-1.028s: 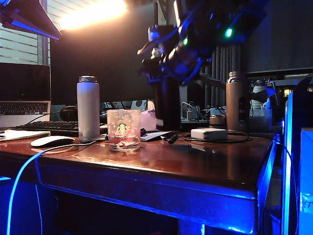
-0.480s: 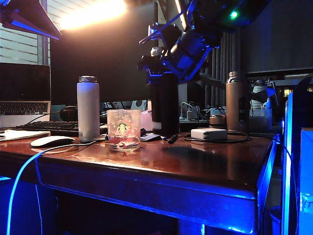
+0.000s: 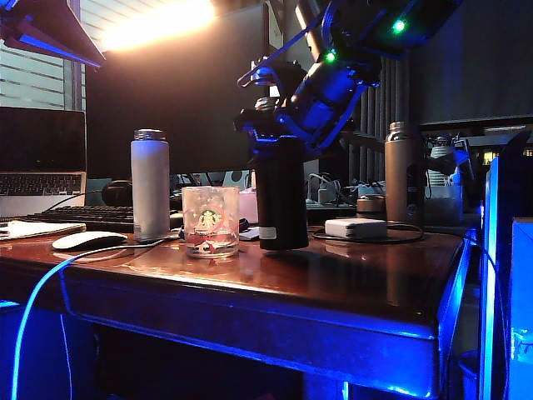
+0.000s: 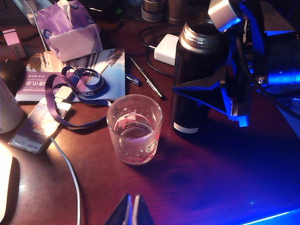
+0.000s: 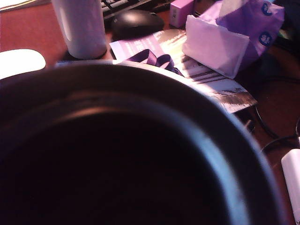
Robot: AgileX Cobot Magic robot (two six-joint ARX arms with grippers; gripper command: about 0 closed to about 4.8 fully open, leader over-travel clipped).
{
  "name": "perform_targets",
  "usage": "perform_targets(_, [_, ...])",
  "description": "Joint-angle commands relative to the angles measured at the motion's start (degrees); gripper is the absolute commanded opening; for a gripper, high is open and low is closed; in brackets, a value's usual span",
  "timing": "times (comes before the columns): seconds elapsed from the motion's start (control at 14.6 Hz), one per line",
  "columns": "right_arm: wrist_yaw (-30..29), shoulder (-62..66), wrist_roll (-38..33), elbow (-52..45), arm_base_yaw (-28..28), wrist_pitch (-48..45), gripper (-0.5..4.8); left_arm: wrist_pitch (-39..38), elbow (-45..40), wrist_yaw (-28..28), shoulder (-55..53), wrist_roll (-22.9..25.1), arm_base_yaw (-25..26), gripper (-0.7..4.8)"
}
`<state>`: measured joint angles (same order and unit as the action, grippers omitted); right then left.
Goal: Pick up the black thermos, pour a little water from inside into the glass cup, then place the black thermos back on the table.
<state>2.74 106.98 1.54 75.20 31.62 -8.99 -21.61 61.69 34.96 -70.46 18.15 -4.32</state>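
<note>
The black thermos point(image 3: 281, 200) stands upright just right of the glass cup point(image 3: 210, 221), its white-labelled base down at the table point(image 3: 333, 283). My right gripper point(image 3: 281, 135) is shut on the thermos near its silver rim, with dark fingers point(image 4: 208, 89) either side of the thermos body point(image 4: 190, 93). The thermos's open mouth point(image 5: 117, 154) fills the right wrist view. The glass cup point(image 4: 134, 129) holds a little water. My left gripper point(image 4: 132, 212) hovers shut in front of the cup, holding nothing.
A white-grey bottle point(image 3: 150, 183) stands left of the cup and a tan bottle point(image 3: 402, 171) at the back right. A white charger with cable point(image 3: 356, 227), a mouse point(image 3: 87, 240), a keyboard point(image 3: 83, 215), a tissue pack point(image 4: 75, 28) and a booklet with lanyard point(image 4: 79, 79) lie around.
My right gripper has brought the thermos down from above the table until its base reaches the tabletop beside the cup. The left gripper has not moved.
</note>
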Motion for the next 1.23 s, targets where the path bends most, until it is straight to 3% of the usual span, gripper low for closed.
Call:
perform_targets(0.07, [-0.4,-1.0,0.5,0.6,0.1,-3.3,2.80,1.0,0.3,0.4,0.2,-0.4,0.0,0.31])
perform_targets(0.27, [-0.5,-1.0,1.2,-1.2,0.1,-3.7,2.90,1.0,0.3,0.4,0.2,-0.8,0.0,0.31])
perform_targets(0.34, [-1.6,-0.9,1.7,-1.6,0.1,-3.6,3.40,1.0,0.3,0.4,0.2,-0.8,0.0,0.31])
perform_targets(0.55, [-2.5,-1.0,1.7,-1.6,0.1,-5.5,4.02,1.0,0.3,0.4,0.2,-0.8,0.0,0.31])
perform_targets(0.62, [-3.4,-1.1,1.7,-1.6,0.1,-6.2,4.66,1.0,0.3,0.4,0.2,-0.8,0.0,0.31])
perform_targets(1.23, [-3.7,-4.1,3.3,-1.6,0.1,-8.7,4.79,0.8,0.3,0.4,0.2,-0.9,0.0,0.31])
